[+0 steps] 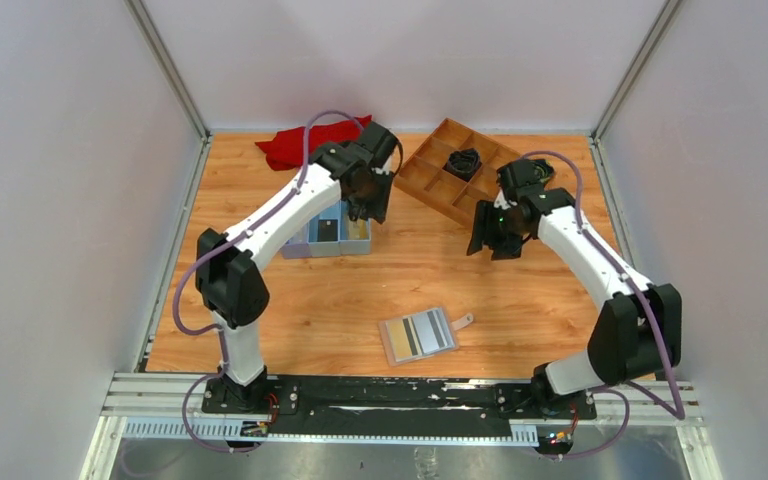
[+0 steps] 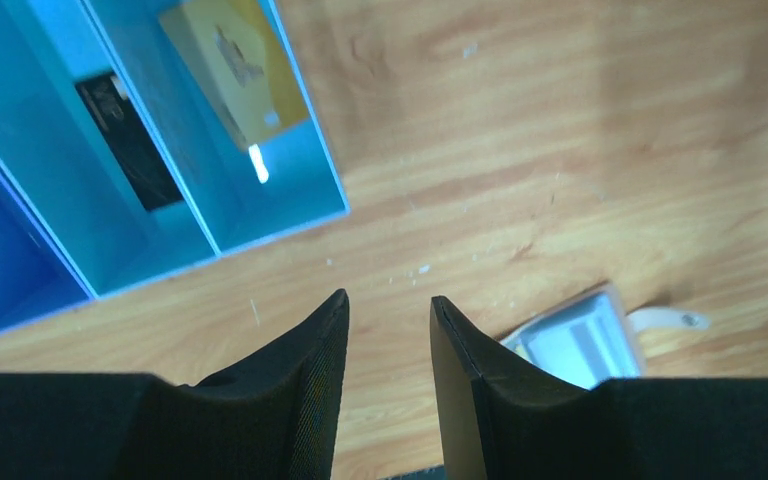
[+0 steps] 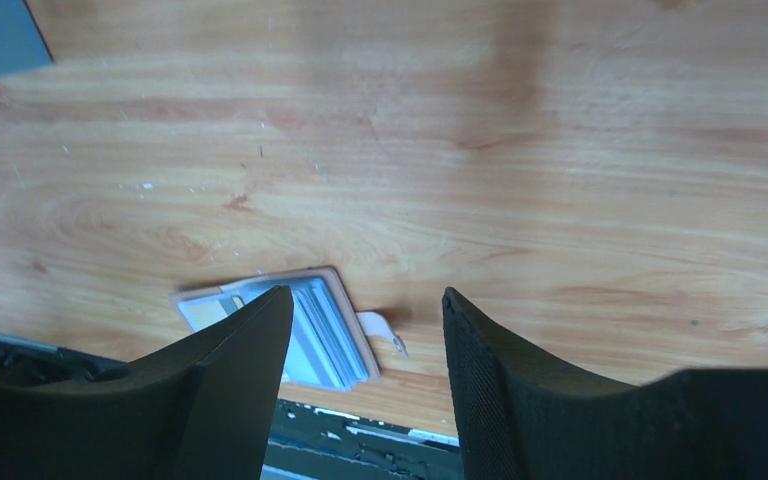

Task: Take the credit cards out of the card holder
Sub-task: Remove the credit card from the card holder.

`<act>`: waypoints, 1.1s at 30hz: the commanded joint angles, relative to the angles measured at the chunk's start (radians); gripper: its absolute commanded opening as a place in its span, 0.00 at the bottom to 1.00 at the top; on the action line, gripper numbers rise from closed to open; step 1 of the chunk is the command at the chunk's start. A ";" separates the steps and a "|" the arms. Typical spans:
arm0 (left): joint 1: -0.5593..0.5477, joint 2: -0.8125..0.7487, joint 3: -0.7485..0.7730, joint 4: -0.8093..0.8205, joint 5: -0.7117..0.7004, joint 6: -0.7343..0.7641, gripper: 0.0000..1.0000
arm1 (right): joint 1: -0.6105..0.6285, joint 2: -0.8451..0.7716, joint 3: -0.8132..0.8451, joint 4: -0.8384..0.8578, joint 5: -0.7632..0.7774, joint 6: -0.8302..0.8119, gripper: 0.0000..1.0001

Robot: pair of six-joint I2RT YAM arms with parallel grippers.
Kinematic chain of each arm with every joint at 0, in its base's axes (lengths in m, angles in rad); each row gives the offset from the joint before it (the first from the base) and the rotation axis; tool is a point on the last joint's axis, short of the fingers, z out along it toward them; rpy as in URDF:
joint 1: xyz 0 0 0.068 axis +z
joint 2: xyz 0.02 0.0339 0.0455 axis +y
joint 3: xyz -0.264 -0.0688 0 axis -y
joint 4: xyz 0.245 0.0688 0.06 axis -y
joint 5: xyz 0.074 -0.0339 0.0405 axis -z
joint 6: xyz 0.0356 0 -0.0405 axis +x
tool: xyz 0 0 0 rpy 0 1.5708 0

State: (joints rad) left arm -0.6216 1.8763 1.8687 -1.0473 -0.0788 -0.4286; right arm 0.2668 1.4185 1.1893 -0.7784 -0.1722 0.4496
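1. The open tan-pink bifold card holder (image 1: 418, 335), with grey striped panels inside, lies flat on the wooden table (image 1: 520, 300) near the front edge and well apart from both arms. It is loose and light, so a finger pushing on it could slide it or fold it shut unless the other arm pins it
2. The left gripper (image 2: 385, 300) hangs beside the blue plastic three-compartment tray (image 2: 280, 225), its fingers moderately parted and holding nothing. A thin black card (image 2: 128, 142) and a gold-tan card (image 2: 235, 70) lie in separate compartments. A low sweep from here could clip the tray wall, shifting the tray or knocking out the cards
3. The right gripper (image 3: 365, 295) hovers over bare table with its jaws wide and empty, and its camera sees the holder far below. If both arms head for so small a target at once, they could collide above it
4. I cannot tell from the stripes how many cards remain in the holder. Any that do probably sit flush in their slots, leaving little edge to pinch, so the pads may slip off or lift the whole holder
5. The small pale strap tab (image 1: 463, 321) at the holder's right side could snag a descending finger and twist the holder
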 commanded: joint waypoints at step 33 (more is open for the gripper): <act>-0.357 -0.682 -1.178 0.799 0.037 -0.585 0.41 | 0.375 -0.372 -0.645 0.444 -0.212 0.143 0.57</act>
State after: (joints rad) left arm -0.9554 1.1893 0.7326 -0.3328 -0.0402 -0.9577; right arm 0.6201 1.0618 0.5716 -0.3561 -0.3717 0.5701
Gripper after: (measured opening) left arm 0.403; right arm 0.569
